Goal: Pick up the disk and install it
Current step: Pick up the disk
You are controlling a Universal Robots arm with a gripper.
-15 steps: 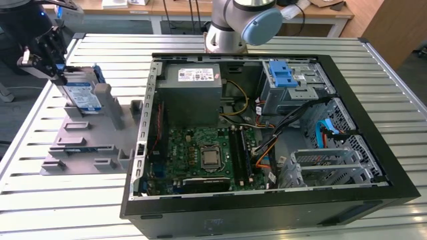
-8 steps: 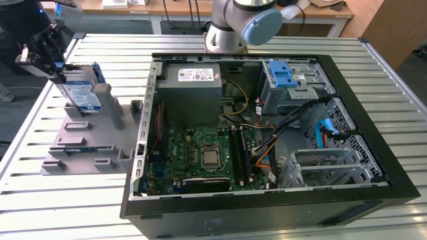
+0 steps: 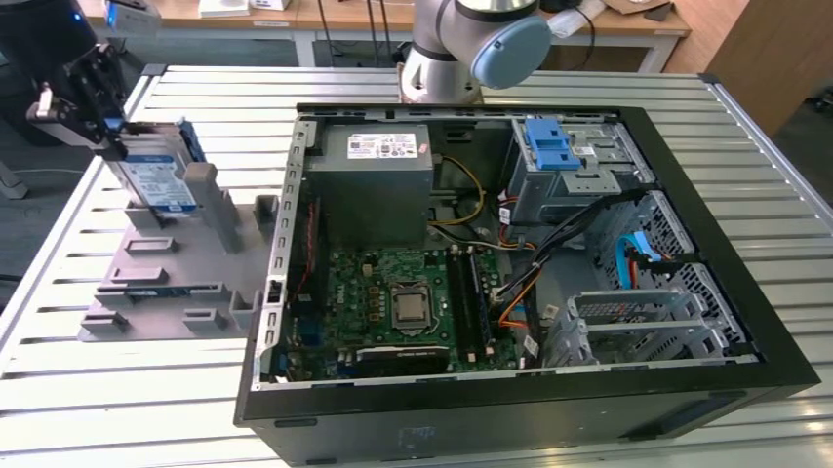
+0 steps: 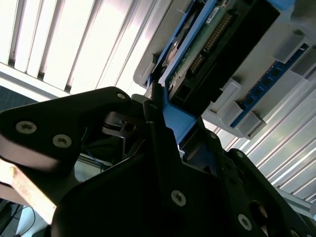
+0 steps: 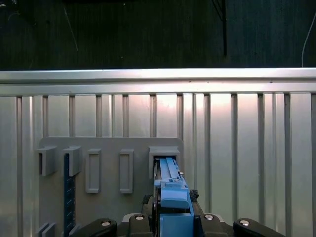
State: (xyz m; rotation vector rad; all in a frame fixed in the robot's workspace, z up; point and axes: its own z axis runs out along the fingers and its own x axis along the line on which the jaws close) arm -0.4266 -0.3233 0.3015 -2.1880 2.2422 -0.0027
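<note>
The disk (image 3: 156, 177) stands on edge at the exterior view's left, its white-and-blue label facing out and its blue bracket around it. Its lower end sits among the upright posts of a grey holder (image 3: 170, 273). My gripper (image 3: 115, 146) is at the disk's top end and is opening to let go of it. The first wrist view has the black fingers (image 5: 200, 217) on either side of the blue bracket (image 5: 170, 190), above the holder's slot. Green circuit board on the disk's underside (image 4: 217, 34) appears in the second wrist view, with a finger (image 4: 155, 111) close beside the bracket.
An open black computer case (image 3: 729, 292) lies on the slatted metal table (image 3: 78, 390). Inside are a grey metal box (image 3: 371, 166), a motherboard (image 3: 404, 302) and a grey cage with a blue latch (image 3: 560, 146). The arm's base (image 3: 450, 58) stands behind the case.
</note>
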